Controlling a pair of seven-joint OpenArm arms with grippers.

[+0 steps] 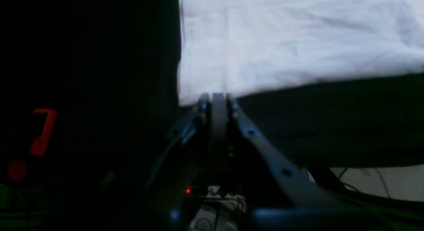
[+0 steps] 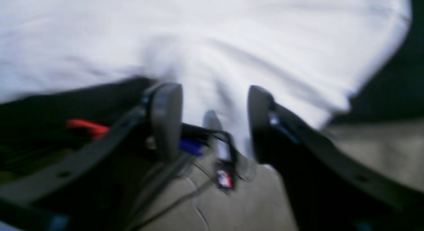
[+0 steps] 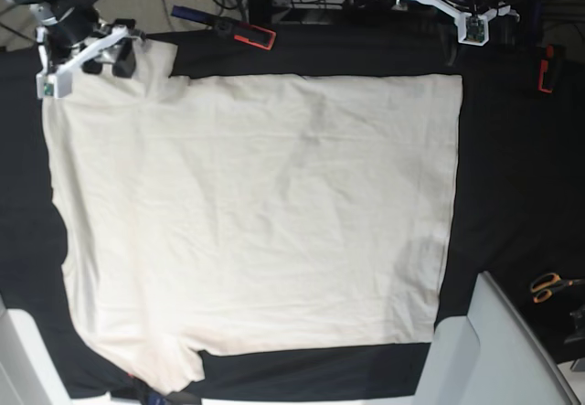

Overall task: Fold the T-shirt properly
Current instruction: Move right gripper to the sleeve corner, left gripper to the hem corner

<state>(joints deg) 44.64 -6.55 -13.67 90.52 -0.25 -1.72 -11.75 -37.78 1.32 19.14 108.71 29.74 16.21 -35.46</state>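
One garment on record: a cream short-sleeved T-shirt (image 3: 256, 231), laid out nearly flat across the black table cloth (image 3: 512, 195), covering most of it.

Progress, as judged from the overhead view:
- Body spread wide, lightly wrinkled, with no fold line crossing it.
- One sleeve shows at the near left corner; another piece of cloth runs up at the far left corner under the right gripper (image 3: 114, 58).
- No part is laid back over the body; the spreading looks done and all the folding appears left to do.

Right gripper (image 2: 215, 121):
- Position: at the shirt's far left corner in the overhead view.
- State: jaws parted, a plain gap between the two pads.
- Relation: in its wrist view the cloth hangs or bunches down between and beyond the pads; that view is blurred, so whether a pad touches the fabric cannot be told. Nothing is pinched.

Left gripper (image 1: 217, 100):
- Position: at the shirt's far right corner in the overhead view (image 3: 475, 23), over the black table cloth.
- State: fingers pressed together.
- Relation: in its wrist view the fingertips end right at the hem of the shirt's corner (image 1: 298, 42). No hem is caught between them; no cloth is visibly lifted.

Other items: orange-handled scissors (image 3: 551, 285) at the right edge of the cloth, well apart from the shirt; red-and-black clamps (image 3: 245, 33) along the far edge.
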